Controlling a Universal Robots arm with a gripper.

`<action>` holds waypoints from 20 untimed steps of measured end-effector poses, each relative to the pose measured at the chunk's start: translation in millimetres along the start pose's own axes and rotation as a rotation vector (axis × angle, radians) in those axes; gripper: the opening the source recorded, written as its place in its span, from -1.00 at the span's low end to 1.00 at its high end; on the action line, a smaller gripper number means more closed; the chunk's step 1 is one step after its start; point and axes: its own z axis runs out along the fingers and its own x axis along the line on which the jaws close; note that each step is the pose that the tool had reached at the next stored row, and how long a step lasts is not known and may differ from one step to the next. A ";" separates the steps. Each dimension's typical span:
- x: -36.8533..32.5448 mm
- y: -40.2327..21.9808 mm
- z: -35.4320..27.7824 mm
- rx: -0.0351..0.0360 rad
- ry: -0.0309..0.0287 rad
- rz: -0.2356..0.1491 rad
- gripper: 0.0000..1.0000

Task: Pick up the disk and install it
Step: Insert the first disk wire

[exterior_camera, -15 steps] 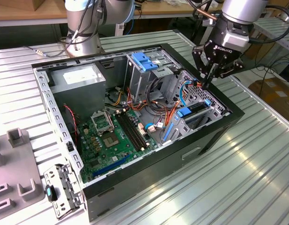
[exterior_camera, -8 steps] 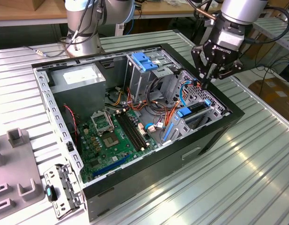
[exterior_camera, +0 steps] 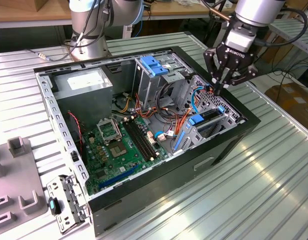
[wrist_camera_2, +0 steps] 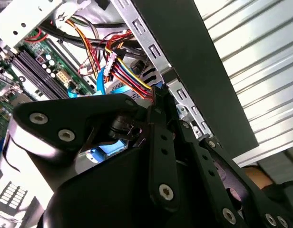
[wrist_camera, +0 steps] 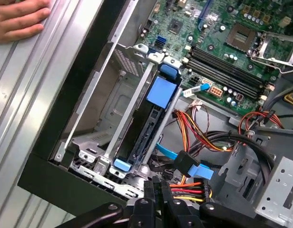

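The disk (exterior_camera: 210, 115) is a dark drive with blue end tabs. It sits inside the metal drive cage at the corner of the open computer case (exterior_camera: 144, 192), on the exterior view's right. In the first wrist view the disk (wrist_camera: 149, 128) lies lengthwise between two grey rails, with one blue tab at each end. My gripper (exterior_camera: 219, 89) hangs just above the cage's far end, apart from the disk. Its fingers are nearly shut, with what looks like a wire connector between them. In both wrist views the gripper (wrist_camera: 161, 184) (wrist_camera_2: 158, 92) has its tips beside a bundle of coloured power wires (wrist_camera: 187, 187).
A person's hand (wrist_camera: 18, 19) rests on the ribbed table beside the case wall. Inside the case are the motherboard (exterior_camera: 119, 145), a power supply (exterior_camera: 84, 82), a pale-blue latch plate (exterior_camera: 153, 65) and loose cables. A grey bracket (exterior_camera: 66, 200) lies at the front left.
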 end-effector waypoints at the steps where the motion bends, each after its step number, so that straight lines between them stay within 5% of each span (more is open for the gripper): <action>1: 0.0 0.0 0.1 -0.0013 -0.0005 0.020 -0.66; 20: -0.1 0.0 1.3 -0.0238 -0.0081 0.375 -0.66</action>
